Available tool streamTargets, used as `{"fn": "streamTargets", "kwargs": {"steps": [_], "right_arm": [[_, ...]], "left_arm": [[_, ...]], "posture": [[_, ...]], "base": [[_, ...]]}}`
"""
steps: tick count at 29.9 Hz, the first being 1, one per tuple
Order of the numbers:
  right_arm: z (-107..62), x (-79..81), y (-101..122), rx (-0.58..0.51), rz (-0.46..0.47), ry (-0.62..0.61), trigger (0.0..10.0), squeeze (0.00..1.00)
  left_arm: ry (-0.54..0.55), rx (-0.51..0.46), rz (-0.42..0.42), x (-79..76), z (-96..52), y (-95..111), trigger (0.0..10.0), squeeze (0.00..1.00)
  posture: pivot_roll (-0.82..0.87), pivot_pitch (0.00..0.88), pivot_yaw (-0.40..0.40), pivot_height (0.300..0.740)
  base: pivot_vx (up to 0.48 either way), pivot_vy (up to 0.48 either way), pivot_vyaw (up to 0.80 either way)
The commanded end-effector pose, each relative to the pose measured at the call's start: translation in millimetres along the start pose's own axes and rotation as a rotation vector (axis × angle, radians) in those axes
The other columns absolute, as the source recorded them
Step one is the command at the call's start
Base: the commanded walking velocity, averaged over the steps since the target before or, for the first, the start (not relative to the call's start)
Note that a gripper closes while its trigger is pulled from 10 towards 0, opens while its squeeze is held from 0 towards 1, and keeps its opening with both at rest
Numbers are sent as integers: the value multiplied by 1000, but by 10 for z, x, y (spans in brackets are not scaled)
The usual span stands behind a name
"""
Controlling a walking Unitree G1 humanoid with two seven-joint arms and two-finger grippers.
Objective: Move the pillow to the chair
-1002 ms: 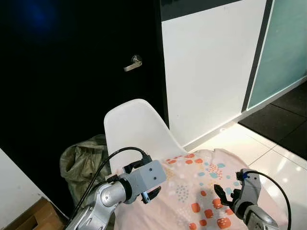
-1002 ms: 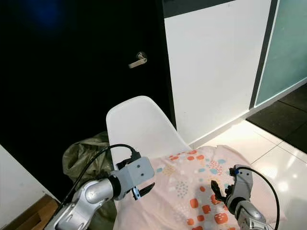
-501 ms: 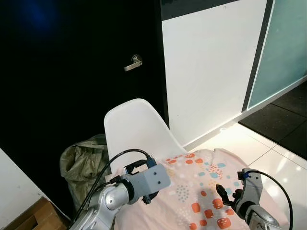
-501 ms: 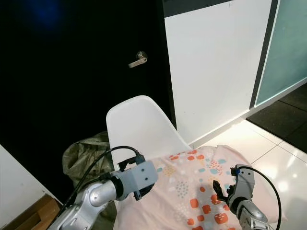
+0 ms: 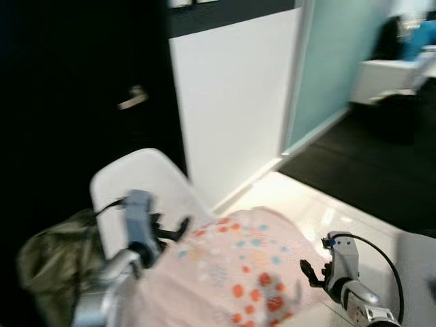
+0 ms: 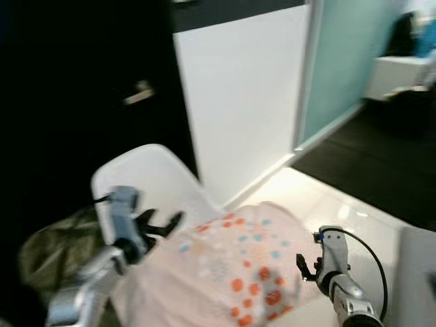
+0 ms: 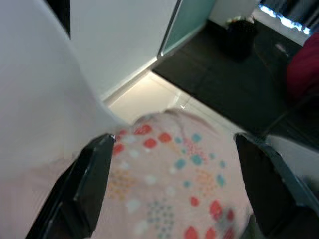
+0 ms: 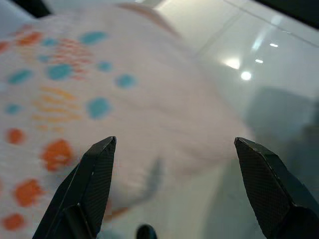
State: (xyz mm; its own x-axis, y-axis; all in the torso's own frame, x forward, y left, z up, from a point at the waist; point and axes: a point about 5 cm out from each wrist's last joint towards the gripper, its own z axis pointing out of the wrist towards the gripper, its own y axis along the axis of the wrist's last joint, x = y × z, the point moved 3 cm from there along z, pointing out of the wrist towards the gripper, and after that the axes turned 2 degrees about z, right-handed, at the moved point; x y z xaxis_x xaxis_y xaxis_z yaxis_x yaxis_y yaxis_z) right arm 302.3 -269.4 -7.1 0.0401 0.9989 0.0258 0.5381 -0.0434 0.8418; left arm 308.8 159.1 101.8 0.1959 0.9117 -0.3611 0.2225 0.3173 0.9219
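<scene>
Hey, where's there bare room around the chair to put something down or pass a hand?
The glossy pale floor between the pillow, the white wall and the dark floor is bare. The white chair is crowded: the pillow covers its seat, with the left gripper and right gripper at the pillow's sides. An olive bag fills the chair's left.

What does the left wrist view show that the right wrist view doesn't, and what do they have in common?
Left wrist view alone: the curved white plastic chair back beside the pillow, the white wall panel with the teal glass panel next to it, and dark flooring beyond.

Right wrist view alone: spots of light reflected in the glossy pale floor tiles, next to the pillow's edge.

Both: the pale pink pillow with orange and teal spots, seen between that gripper's two black fingers, which are spread wide on the left gripper and the right gripper alike.
</scene>
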Motion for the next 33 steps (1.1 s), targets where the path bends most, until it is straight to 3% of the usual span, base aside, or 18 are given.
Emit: {"fn": "streamTargets", "kwargs": {"steps": [1, 2, 3, 5, 6, 9, 11, 12, 13, 21, 26, 33], "right_arm": [[31, 68, -8, 27, -22, 15, 10000, 0], [45, 74, 28, 26, -37, 13, 10000, 0], [60, 85, 64, 28, -60, 14, 10000, 0], [67, 84, 87, 30, -76, 14, 10000, 0], [77, 88, 114, 34, -91, 17, 10000, 0], [99, 106, 175, 38, -121, 22, 10000, 0], [107, 112, 199, 39, -128, 22, 10000, 0], [118, 124, 237, 33, -130, 22, 10000, 0], [130, 141, 276, 23, -130, 22, 10000, 0], [148, 199, 283, 3, -105, 16, 10000, 0], [130, 204, 158, 29, -115, 17, 10000, 0], [123, 183, 127, 40, -108, 11, 10000, 0]], "left_arm": [[20, 22, -116, 132, -2, -128, 10000, 0], [42, 60, -186, 265, -19, -261, 10000, 0], [102, 91, -160, 413, -33, -382, 10000, 0], [139, 113, -125, 487, -39, -456, 10000, 0], [201, 128, -146, 587, -24, -540, 10000, 0], [254, 134, -132, 676, 27, -670, 10000, 0], [257, 127, -140, 686, 44, -702, 10000, 0], [306, 141, -78, 730, 44, -728, 10000, 0], [285, 166, -59, 708, 52, -783, 10000, 0], [294, 205, -46, 725, -10, -973, 10000, 0], [304, 226, 21, 743, -43, -1054, 10000, 0], [327, 207, 51, 768, -71, -1073, 10000, 0]], "posture": [[-215, 11, 8, 740], [-233, 2, -16, 740], [-237, 0, -33, 740], [-235, 0, -44, 740], [-228, 0, -70, 740], [-240, 0, -83, 740], [-241, 0, -83, 740], [-243, 0, -80, 740], [-245, 0, -76, 740], [-248, 0, -55, 740], [-246, 0, -58, 740], [-236, 0, -56, 740]], "base": [[0, 0, -725], [0, 0, -725], [0, 0, -725], [0, 0, -725], [0, 0, -725], [0, 0, -735], [0, 0, -744], [0, 0, -744], [0, 0, -744], [0, 0, -744], [0, 0, 0], [0, -480, 0]]}}
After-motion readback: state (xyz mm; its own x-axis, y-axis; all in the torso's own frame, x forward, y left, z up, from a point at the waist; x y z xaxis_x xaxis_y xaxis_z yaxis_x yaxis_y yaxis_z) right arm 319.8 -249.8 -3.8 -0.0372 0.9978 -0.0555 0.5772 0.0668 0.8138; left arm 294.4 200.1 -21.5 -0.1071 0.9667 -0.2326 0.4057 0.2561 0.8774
